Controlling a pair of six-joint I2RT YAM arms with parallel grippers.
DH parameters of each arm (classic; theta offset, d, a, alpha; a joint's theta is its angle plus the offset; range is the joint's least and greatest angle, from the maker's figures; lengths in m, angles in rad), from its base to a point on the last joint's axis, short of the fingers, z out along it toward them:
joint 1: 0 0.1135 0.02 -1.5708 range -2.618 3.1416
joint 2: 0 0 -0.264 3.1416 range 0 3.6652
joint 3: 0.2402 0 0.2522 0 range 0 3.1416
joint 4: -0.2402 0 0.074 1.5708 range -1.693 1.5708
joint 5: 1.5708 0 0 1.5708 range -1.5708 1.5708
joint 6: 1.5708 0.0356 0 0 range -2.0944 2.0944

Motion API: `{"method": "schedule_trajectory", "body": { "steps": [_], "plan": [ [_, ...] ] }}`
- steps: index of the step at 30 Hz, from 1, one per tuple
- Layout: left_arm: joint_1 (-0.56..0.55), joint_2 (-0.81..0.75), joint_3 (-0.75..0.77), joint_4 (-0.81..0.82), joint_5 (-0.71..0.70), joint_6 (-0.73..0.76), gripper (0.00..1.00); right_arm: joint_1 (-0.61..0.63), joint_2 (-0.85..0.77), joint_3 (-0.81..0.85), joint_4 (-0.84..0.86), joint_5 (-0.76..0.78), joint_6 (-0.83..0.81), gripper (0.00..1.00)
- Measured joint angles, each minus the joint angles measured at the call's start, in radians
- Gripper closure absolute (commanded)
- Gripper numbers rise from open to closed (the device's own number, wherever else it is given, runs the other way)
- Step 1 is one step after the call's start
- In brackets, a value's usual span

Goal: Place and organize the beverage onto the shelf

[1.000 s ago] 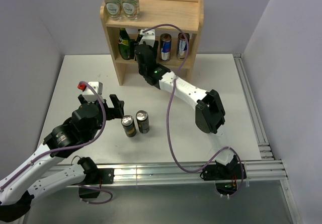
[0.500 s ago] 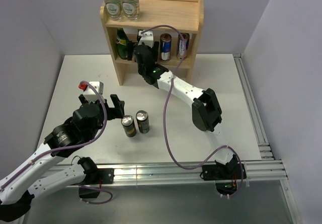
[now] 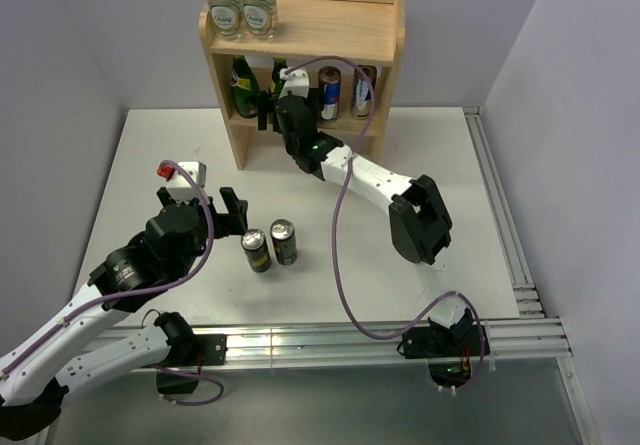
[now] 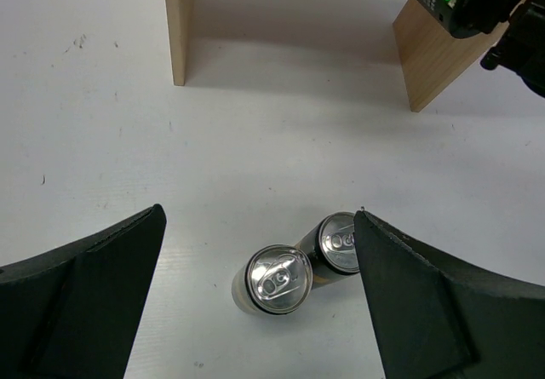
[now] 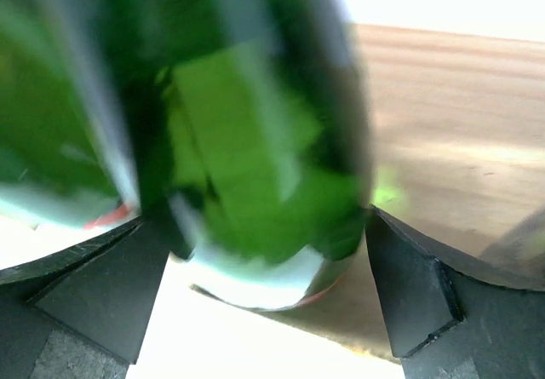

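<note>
The light wood shelf (image 3: pixel 330 25) stands at the back of the table. Two clear water bottles (image 3: pixel 240 0) stand on its top board. On the lower tier are green bottles (image 3: pixel 243 83) at the left and two slim cans (image 3: pixel 345 90) at the right. My right gripper (image 3: pixel 268 105) reaches into the lower tier. In the right wrist view its jaws (image 5: pixel 266 217) stand wide with a blurred, tilted green bottle (image 5: pixel 255 140) between them. My left gripper (image 3: pixel 235 215) is open and empty, just left of two dark cans (image 3: pixel 270 247), which also show in the left wrist view (image 4: pixel 278 278).
The shelf's side panels (image 4: pixel 179 21) rest on the white table. Grey walls close in the left, back and right. A rail (image 3: pixel 510 215) runs along the table's right edge and another along its near edge.
My right gripper has moved down a little at the green bottles. A green bottle now stands between its fingers. My left arm and the two dark cans have not moved.
</note>
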Motion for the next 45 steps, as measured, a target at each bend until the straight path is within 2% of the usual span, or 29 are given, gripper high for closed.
{"method": "schedule_trajectory", "body": {
  "steps": [10,21,26,31,35,41,45],
  "plan": [
    [0.009,0.001,0.000,0.000,0.000,0.000,0.01,-0.005,-0.081,-0.124,0.030,-0.148,-0.019,0.00],
    [0.016,0.018,0.000,0.000,0.000,0.000,0.01,0.016,-0.204,-0.244,0.060,-0.183,-0.019,0.00],
    [0.016,0.019,0.000,0.000,0.010,0.000,0.01,0.034,-0.285,-0.356,0.062,-0.174,-0.011,0.00],
    [-0.014,0.064,0.008,-0.013,0.049,-0.020,0.01,0.083,-0.467,-0.550,0.054,-0.137,0.009,0.00],
    [-0.053,0.128,0.014,-0.068,0.089,-0.084,0.01,0.166,-0.711,-0.745,0.032,-0.092,0.043,0.00],
    [-0.155,0.037,-0.084,-0.099,0.143,-0.239,0.01,0.294,-1.126,-1.040,0.006,-0.059,0.166,0.00],
    [-0.255,0.041,-0.110,-0.134,0.095,-0.367,0.01,0.357,-1.219,-1.130,-0.047,-0.055,0.238,0.00]
  ]
}}
